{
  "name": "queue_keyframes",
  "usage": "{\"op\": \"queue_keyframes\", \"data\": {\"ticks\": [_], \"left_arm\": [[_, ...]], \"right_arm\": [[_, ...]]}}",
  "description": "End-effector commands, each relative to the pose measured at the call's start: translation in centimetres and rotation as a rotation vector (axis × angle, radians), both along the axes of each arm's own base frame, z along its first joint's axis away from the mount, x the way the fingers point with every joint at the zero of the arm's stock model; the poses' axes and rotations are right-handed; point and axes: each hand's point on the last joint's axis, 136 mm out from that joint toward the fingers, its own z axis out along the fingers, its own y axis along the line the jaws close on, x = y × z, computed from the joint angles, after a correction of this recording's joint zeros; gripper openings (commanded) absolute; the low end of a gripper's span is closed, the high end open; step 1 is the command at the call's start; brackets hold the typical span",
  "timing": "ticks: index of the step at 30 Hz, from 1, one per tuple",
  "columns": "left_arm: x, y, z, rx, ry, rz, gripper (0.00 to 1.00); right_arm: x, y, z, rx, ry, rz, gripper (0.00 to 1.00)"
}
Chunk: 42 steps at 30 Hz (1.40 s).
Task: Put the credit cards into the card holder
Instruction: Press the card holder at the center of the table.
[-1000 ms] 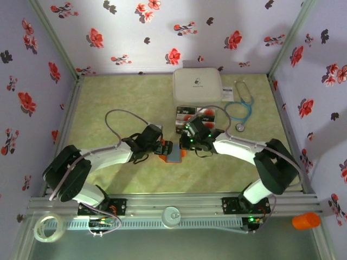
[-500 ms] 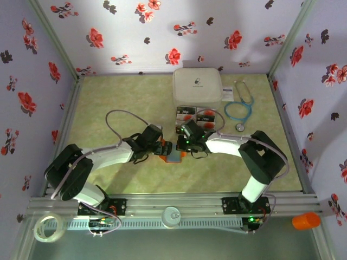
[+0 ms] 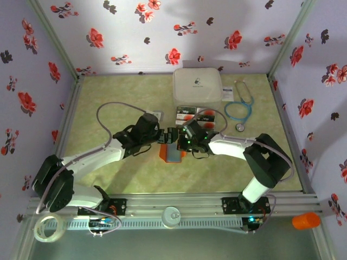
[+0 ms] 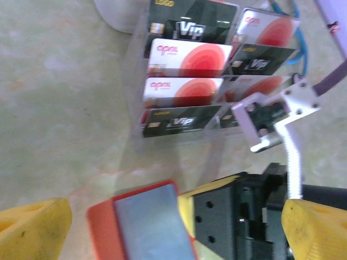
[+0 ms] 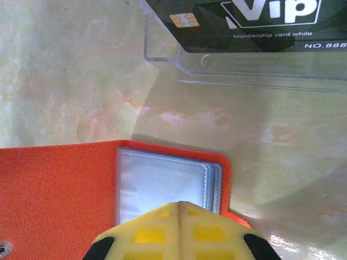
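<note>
Viewing from above: card holder (image 3: 172, 154) lying open on the table (image 3: 108, 103), orange cover down, grey-blue inside up; left gripper (image 3: 166, 135) and right gripper (image 3: 177, 140) close together at its far edge; credit cards (image 3: 197, 114) just beyond, in front of a white case (image 3: 197, 85).

Left wrist — yellow fingers (image 4: 32, 230) spread wide, grasping nothing; card holder low between them, credit cards standing in a clear rack (image 4: 134, 103).

Right wrist — jaws pressed together, tips over the grey-blue sleeves; contact impossible to tell.

White case (image 3: 197, 85) — stethoscope (image 3: 250, 104) beside
</note>
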Motion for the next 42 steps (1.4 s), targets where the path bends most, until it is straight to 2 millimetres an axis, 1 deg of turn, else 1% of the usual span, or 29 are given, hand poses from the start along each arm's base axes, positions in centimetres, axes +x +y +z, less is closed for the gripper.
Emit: {"op": "queue_keyframes", "data": {"ticks": [1, 8, 12, 14, 23, 31, 36, 42], "left_arm": [[-0.4, -2.5, 1.3, -0.138, 0.046, -0.021, 1.0], [-0.5, -4.9, 1.2, -0.334, 0.101, -0.007, 1.0], [-0.6, -5.6, 0.3, -0.376, 0.137, 0.004, 1.0], [-0.7, -5.5, -0.6, -0.379, 0.156, 0.014, 1.0], [-1.4, -3.3, -3.9, -0.339, 0.174, 0.068, 1.0], [-1.4, -0.7, -5.9, -0.274, 0.17, 0.107, 1.0], [-1.8, 1.0, -8.2, -0.21, 0.19, 0.117, 1.0], [-2.5, 1.6, -11.0, -0.139, 0.219, 0.082, 1.0]], "right_arm": [[0.1, -0.5, 0.4, 0.016, -0.007, -0.034, 0.05], [-0.5, -1.2, -0.3, 0.016, 0.001, -0.049, 0.05], [-0.8, -1.5, -0.8, 0.018, 0.009, -0.054, 0.05], [-0.9, -1.5, -1.1, 0.019, 0.014, -0.056, 0.05], [-1.5, -2.1, -2.7, -0.003, 0.039, -0.062, 0.04], [-2.1, -3.0, -4.3, -0.042, 0.059, -0.07, 0.03], [-2.3, -3.4, -5.0, -0.058, 0.066, -0.074, 0.02], [-2.2, -3.6, -5.2, -0.077, 0.051, -0.061, 0.02]]}}
